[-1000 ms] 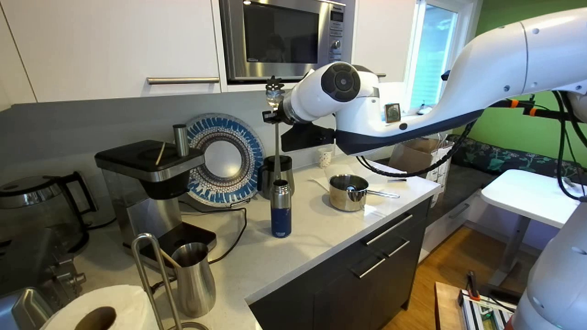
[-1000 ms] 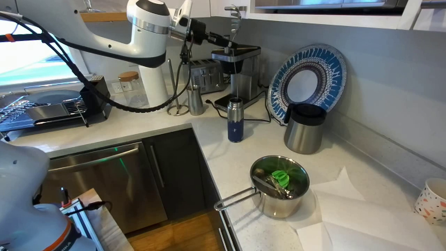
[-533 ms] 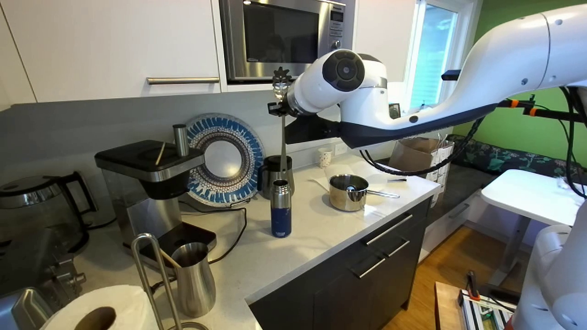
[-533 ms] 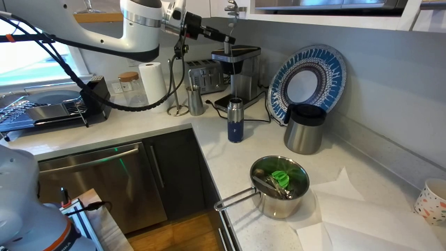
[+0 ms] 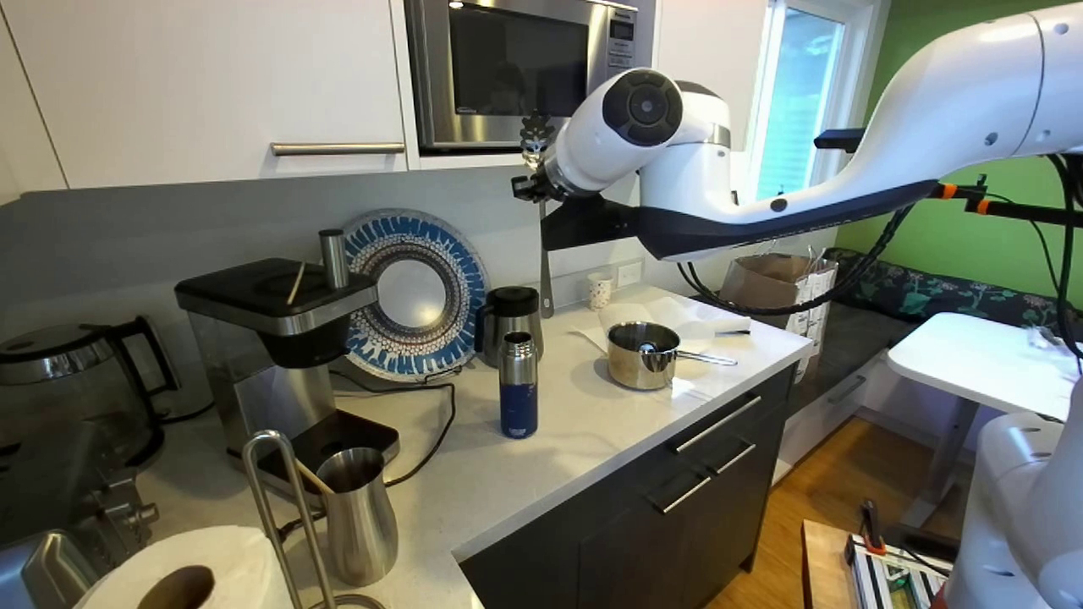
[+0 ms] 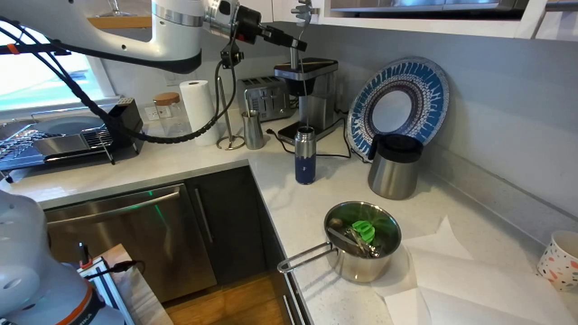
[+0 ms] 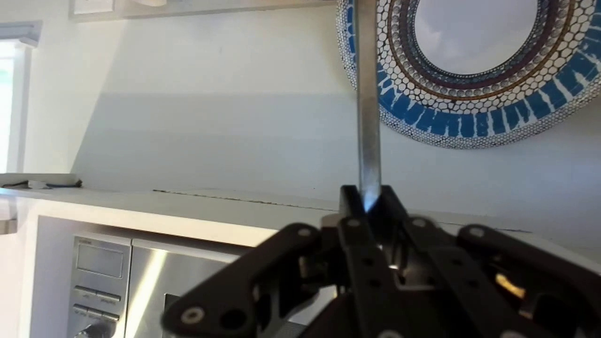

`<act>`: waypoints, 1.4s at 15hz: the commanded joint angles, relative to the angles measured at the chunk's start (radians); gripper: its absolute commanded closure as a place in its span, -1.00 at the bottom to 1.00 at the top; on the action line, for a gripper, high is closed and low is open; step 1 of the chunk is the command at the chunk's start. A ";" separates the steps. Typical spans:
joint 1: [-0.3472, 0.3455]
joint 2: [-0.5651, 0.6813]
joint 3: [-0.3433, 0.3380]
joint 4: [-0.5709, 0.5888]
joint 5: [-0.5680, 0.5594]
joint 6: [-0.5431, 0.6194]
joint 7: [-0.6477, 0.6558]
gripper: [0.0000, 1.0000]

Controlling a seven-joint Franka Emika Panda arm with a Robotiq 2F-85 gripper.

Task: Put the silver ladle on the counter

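My gripper (image 5: 526, 188) is shut on the thin handle of the silver ladle (image 5: 546, 262) and holds it upright in the air. Its head, with a toothed rim, points up in both exterior views. The flat handle end hangs down, above and to the right of the bottle's mouth in an exterior view. In an exterior view the ladle (image 6: 304, 81) lines up with the bottle, with the gripper (image 6: 299, 44) high above. In the wrist view the handle (image 7: 368, 117) runs up from between the fingertips (image 7: 368, 199). The pale counter (image 5: 584, 414) lies below.
A blue and steel bottle (image 5: 519, 397) stands on the counter. A steel pot (image 6: 361, 266) with utensils, a black-lidded jug (image 6: 393, 178), a patterned round plate (image 6: 361, 113) and a coffee maker (image 5: 275, 292) stand around. The microwave (image 5: 520, 68) and cabinets hang above. Paper (image 6: 478, 284) lies near the pot.
The gripper has risen with the ladle and moved right in an exterior view. The handle end, earlier lined up with the bottle's mouth there, now shows higher and apart from it.
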 commanded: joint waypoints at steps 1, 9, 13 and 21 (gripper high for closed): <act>0.043 -0.041 -0.049 -0.015 0.099 -0.030 -0.124 0.94; 0.040 -0.055 -0.126 0.000 0.537 -0.070 -0.568 0.94; 0.014 -0.008 -0.159 0.009 0.743 -0.118 -0.741 0.94; -0.059 0.200 -0.233 0.090 1.024 -0.294 -0.897 0.94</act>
